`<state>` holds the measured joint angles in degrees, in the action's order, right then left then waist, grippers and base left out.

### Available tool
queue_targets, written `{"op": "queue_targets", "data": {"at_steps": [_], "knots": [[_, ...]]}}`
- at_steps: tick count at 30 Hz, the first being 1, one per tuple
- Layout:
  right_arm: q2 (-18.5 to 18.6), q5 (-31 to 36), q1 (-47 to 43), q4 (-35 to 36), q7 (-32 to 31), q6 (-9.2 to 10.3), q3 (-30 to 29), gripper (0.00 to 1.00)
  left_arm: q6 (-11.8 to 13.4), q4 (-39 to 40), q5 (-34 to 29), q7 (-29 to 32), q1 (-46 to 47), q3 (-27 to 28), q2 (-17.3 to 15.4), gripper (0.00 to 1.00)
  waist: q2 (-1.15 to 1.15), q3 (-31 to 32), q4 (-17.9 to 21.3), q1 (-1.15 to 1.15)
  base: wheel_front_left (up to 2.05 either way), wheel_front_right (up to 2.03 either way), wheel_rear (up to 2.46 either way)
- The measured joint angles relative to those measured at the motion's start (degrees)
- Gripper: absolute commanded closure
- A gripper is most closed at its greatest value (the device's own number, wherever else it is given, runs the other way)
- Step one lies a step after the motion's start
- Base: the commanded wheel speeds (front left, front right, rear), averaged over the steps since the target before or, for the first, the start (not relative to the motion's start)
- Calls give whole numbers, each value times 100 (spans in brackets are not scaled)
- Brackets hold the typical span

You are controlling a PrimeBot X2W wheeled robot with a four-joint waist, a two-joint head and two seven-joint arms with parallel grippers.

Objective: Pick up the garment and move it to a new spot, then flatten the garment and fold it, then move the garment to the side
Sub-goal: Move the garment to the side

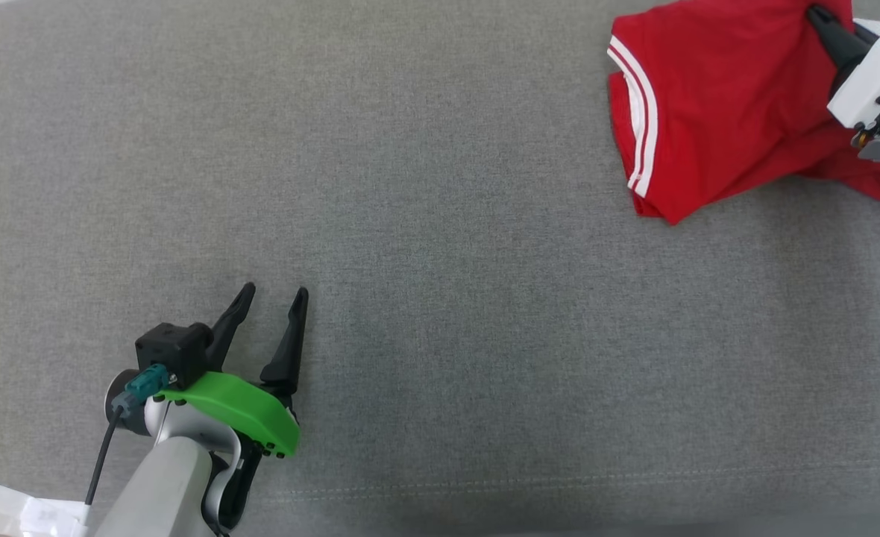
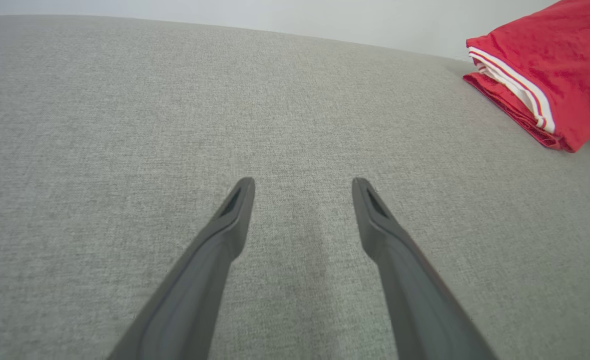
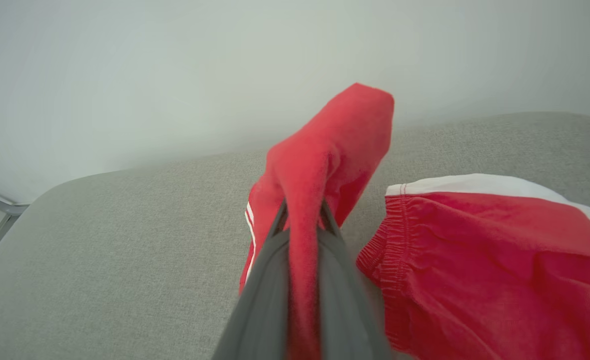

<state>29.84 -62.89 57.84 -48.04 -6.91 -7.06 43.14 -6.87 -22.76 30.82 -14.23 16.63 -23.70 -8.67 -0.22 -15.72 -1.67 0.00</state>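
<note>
Head view: the red garment with white side stripes (image 1: 708, 112) lies bunched and partly doubled over itself at the far right corner of the grey fabric-covered pad (image 1: 440, 224). The right claw (image 1: 820, 16) comes in from the pad's right edge with its dark fingertips sunk in the top fold. The left claw (image 1: 276, 291) sits near the front left, well apart from the cloth, so it is in no position to catch anything that slips.

Left wrist view: the left claw (image 2: 302, 182) has its two fingers spread wide over bare pad with nothing between them. I cannot tell whether they touch the surface. The garment (image 2: 565, 75) shows at the upper right as stacked layers, its striped hem facing this way.

Right wrist view: the right claw (image 3: 302, 215) is clamped together on a narrow ridge of the red cloth (image 3: 335, 140), which stands up past the fingertips. The elastic waistband (image 3: 390, 240) lies just beside it on the pad. The bite looks thin, so a quick lift may pull the ridge free. It may also raise only one layer, letting the rest unfurl and drag. This close to the edge, a trailing part could slide off the pad
</note>
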Motion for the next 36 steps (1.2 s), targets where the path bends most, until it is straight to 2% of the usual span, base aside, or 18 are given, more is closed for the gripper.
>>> {"op": "queue_targets", "data": {"at_steps": [7,11,24,30,36], "knots": [[348,87,226,-155,-127,4,-15,100,-1,57,0,0,125,-35,8,0,0,-183,-22,0,0,0,0],[383,129,334,-204,-151,60,-10,100,-1,27,1,0,125,-26,1,0,0,-205,-21,0,0,0,0],[787,680,661,-334,-304,261,235,100,-3,37,19,-1,126,-12,1,0,0,-317,-22,0,0,0,0],[1092,1048,860,-358,-327,312,439,100,-20,120,19,-1,159,-31,7,0,0,-437,-29,0,0,0,0],[1124,1058,855,-493,-324,377,446,100,-21,152,19,-1,274,-38,7,0,0,-655,-88,0,0,0,0]]}}
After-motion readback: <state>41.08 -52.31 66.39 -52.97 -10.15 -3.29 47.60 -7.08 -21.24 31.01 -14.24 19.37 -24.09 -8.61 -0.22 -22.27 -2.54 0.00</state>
